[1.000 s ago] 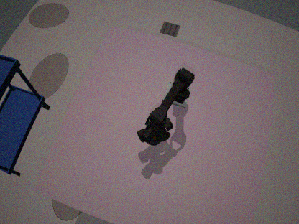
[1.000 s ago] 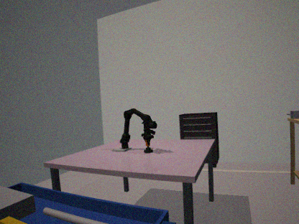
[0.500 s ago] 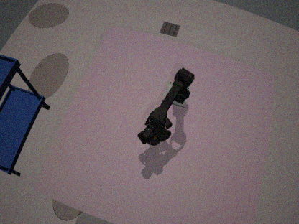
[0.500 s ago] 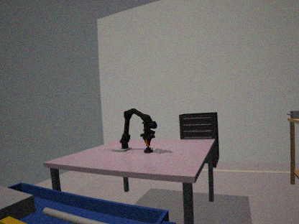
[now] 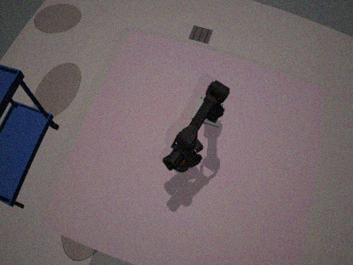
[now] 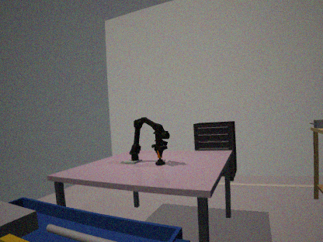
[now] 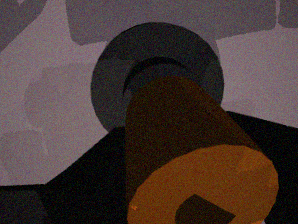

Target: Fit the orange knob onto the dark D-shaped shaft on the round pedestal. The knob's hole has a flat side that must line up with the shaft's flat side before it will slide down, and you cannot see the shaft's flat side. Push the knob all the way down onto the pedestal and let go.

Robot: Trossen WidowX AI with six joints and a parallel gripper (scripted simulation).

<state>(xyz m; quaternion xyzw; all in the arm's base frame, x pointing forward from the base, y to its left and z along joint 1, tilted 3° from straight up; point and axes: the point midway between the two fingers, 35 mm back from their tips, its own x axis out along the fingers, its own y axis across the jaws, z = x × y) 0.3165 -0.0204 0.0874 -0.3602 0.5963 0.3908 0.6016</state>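
Observation:
The orange knob [image 6: 158,154] [image 7: 180,112] is held upright over the round pedestal [image 6: 160,163] [image 7: 107,85]. My gripper [image 6: 159,153] [image 7: 173,129] is shut on the knob, one black finger on each side. In the wrist view the knob's near end shows an opening with a straight edge, and its far end overlaps the middle of the dark pedestal disc. The shaft is hidden behind the knob. Whether the shaft is inside the hole, and how far down the knob sits, I cannot tell. In the top view only a speck of orange shows beneath the gripper.
The arm stands on the pink table [image 5: 263,191] [image 6: 116,174]. A blue cart [image 5: 21,149] [image 6: 116,217] is beyond the table's edge. A dark slatted chair [image 6: 214,136] stands behind the table. A wooden-legged stand [image 6: 316,163] is at the far right of the exterior view.

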